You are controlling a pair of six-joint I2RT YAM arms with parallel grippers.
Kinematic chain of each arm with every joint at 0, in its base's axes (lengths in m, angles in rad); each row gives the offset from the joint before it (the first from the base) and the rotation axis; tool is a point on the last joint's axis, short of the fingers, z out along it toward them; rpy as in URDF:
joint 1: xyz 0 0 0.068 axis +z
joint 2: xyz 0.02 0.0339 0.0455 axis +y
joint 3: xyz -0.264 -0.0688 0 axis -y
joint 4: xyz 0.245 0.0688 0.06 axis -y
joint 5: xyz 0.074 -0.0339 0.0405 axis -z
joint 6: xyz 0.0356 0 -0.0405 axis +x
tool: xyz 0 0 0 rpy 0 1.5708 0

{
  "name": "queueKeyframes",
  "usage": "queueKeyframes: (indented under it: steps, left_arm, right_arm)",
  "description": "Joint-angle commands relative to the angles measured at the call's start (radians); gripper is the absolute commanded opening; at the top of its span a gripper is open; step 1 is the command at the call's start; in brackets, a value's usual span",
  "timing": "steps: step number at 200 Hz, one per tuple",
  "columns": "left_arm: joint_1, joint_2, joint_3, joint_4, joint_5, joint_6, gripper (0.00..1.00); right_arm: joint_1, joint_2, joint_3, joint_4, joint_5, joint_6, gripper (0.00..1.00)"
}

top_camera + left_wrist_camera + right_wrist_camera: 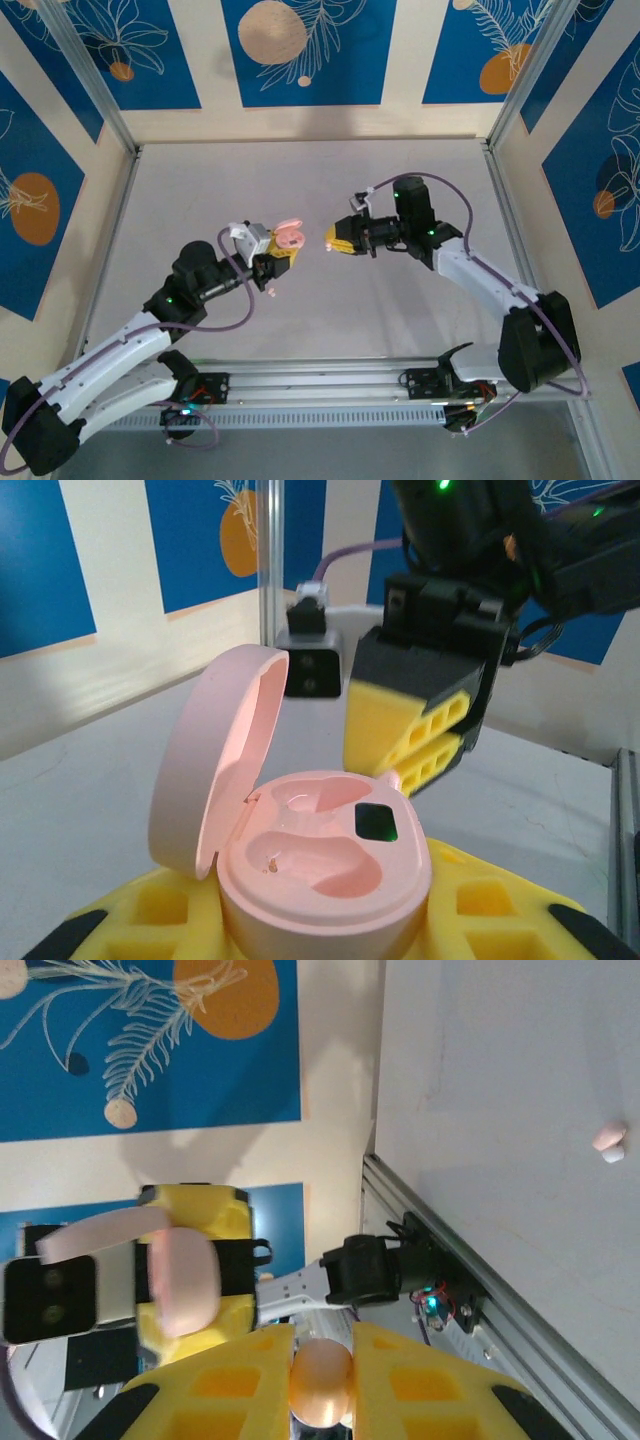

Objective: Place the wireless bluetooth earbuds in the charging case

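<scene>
Bright, even light from above washes the pale table (320, 180), leaving only faint, soft shadows under the arms (130, 350) and a dim patch on the far wall (330, 125). From the left wrist, the pink charging case (320, 870) is crisp, the right gripper (405, 752) behind it slightly soft. From the right wrist, the near earbud (320, 1380) is smeared, apparently too close to focus, and colours look warm.

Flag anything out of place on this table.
One pink earbud lies loose on the table, not in the open pink case that the left gripper holds up. Both case sockets look empty. A second earbud sits in the right gripper.
</scene>
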Motion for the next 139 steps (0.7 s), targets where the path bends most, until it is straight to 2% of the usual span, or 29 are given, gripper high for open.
queueKeyframes:
  steps: [1,48,98,139]
  left_arm:
    - [-0.007,0.017,-0.024,0.111,0.063,0.004,0.33]
    - [-0.008,0.059,-0.052,0.226,0.125,0.004,0.32]
    - [-0.008,0.068,-0.071,0.288,0.144,0.020,0.32]
    - [-0.008,0.068,-0.072,0.295,0.133,0.024,0.32]
  right_arm:
    - [0.003,-0.083,0.073,-0.129,0.085,-0.064,0.21]
    - [0.127,-0.127,0.218,-0.245,0.235,-0.201,0.21]
    - [0.258,-0.068,0.287,-0.228,0.342,-0.232,0.21]
    - [0.324,-0.033,0.329,-0.265,0.420,-0.273,0.21]
